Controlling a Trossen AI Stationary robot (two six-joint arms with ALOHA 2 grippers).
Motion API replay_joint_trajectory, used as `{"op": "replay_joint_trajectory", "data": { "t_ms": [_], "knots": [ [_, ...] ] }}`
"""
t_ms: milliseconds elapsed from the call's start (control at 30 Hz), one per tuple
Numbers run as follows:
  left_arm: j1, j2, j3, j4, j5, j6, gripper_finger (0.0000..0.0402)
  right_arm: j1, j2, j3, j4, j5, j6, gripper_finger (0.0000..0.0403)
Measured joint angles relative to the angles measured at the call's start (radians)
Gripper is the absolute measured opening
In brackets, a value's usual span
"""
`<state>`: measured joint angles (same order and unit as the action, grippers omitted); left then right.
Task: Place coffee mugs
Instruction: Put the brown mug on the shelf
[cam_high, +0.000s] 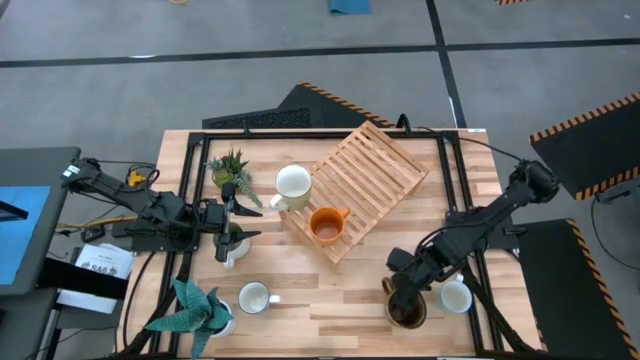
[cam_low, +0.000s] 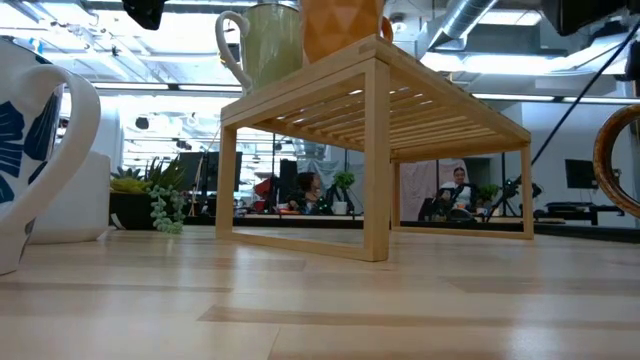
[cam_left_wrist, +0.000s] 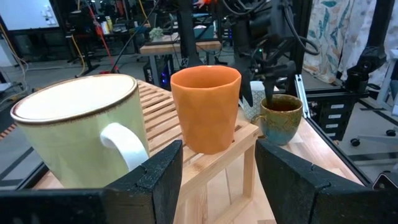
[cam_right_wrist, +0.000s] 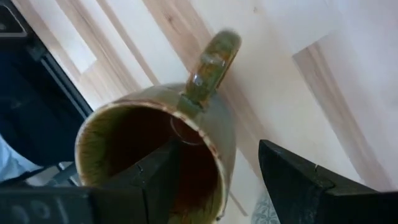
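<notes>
2 mugs upright on rack – cream, orange; green mug on table.

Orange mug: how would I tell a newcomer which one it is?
Find the slatted wooden rack lying at an angle in the middle of the table. Two mugs stand at its near-left end: a cream-white mug and, beside it, the orange mug. It is the only orange one, and it stands nearer the rack's corner.

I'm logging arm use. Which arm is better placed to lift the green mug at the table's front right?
Right. The right gripper is directly over the green mug, one finger inside its rim and one outside. The left gripper sits open across the table, beside the rack.
</notes>
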<state>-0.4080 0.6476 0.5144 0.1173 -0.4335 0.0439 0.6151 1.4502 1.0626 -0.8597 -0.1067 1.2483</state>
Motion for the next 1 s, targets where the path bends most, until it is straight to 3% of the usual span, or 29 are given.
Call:
{"op": "replay_joint_trajectory", "data": {
  "t_ms": [500,633,800,1000],
  "knots": [
    [0.000,0.000,0.000,0.000,0.000,0.000,0.0187,-0.015,0.114,0.000,-0.001,-0.083,-0.071,0.0238],
    [0.000,0.000,0.000,0.000,-0.004,0.000,0.0187,-0.023,0.125,0.000,0.000,-0.102,-0.071,0.0184],
    [0.000,0.000,0.000,0.000,-0.009,0.000,0.0187,-0.043,0.118,-0.004,-0.001,-0.162,-0.098,0.0053],
    [0.000,0.000,0.000,0.000,-0.017,-0.001,0.0187,-0.064,0.081,0.046,0.009,-0.217,-0.181,0.0058]
  ]
}}
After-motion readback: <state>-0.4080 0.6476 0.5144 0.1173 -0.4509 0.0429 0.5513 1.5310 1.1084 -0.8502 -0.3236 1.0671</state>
